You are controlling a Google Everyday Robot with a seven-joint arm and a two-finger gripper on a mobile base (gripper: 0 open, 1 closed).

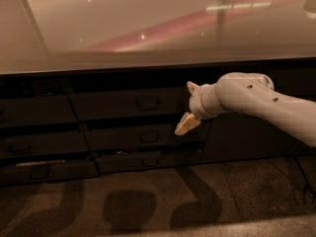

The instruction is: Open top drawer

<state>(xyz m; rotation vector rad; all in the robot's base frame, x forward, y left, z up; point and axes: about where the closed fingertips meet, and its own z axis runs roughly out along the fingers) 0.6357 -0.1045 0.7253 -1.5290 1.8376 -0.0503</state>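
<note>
Top drawer (pixel 113 105): dark flat front, small centre pull, closed. Gripper (pixel 189 106) at its right end, fingers (pixel 186 125) spread wide, gripping nothing.

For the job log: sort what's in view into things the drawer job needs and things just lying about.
Job: top drawer, shut; gripper, fingers open, at its right end.
Just there: middle drawer; bottom drawer; countertop.

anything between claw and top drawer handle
Nothing: the camera view shows only bare top drawer front between its handle and the open claw to its right.
</note>
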